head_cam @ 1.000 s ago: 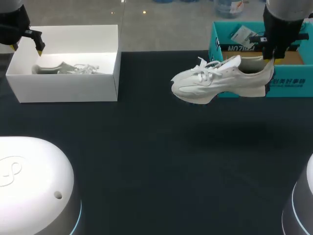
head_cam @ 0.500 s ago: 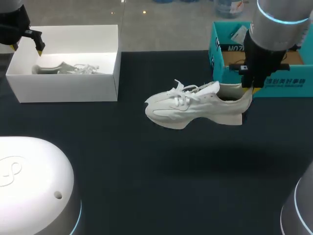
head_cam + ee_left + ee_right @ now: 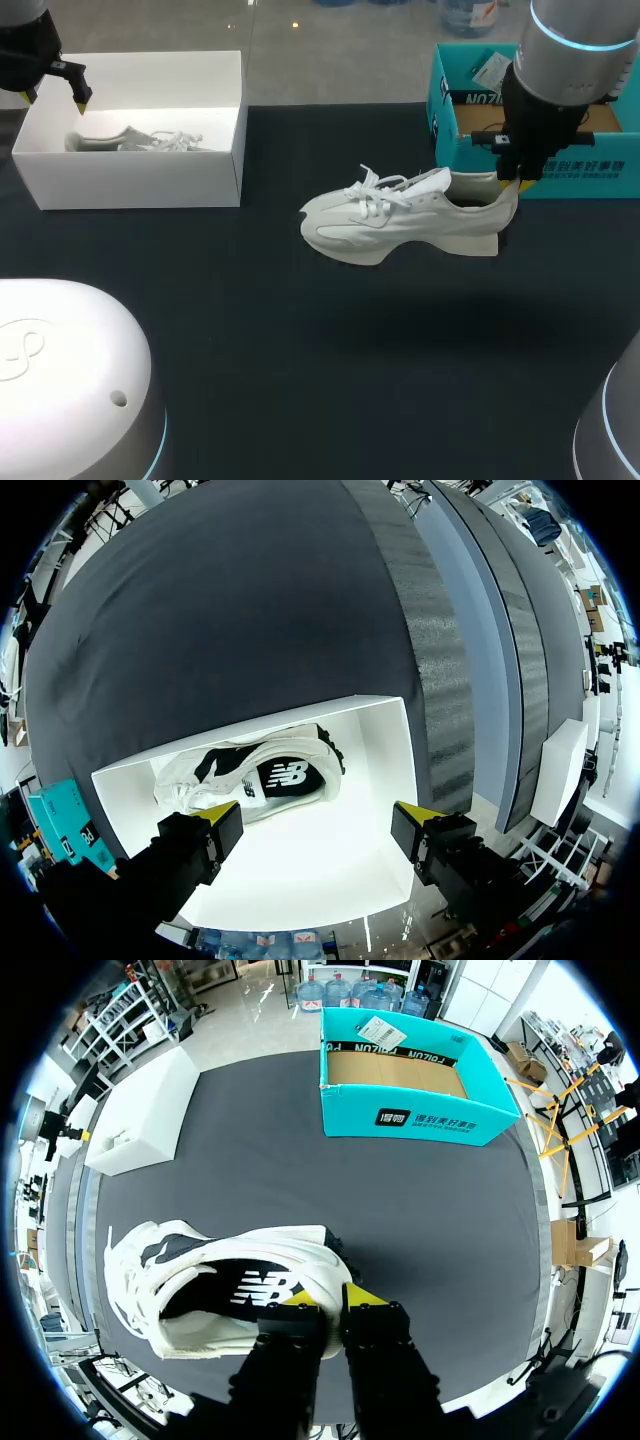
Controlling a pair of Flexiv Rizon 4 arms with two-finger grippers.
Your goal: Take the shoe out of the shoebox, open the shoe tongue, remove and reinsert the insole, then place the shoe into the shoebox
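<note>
At the far left, the left gripper [image 3: 318, 820] is hovering over the white box [image 3: 130, 172] with its fingers spread wide and nothing between them; a second shoe [image 3: 250, 775] is sitting upright inside that box. Near the middle, the white shoe [image 3: 400, 215] is hanging above the dark table [image 3: 300, 360] (toe pointing left, laces up). The right gripper [image 3: 330, 1302] is pinching its heel collar from directly above, fingers closed tight on it. The teal shoebox [image 3: 540, 165] is sitting just behind the heel.
</note>
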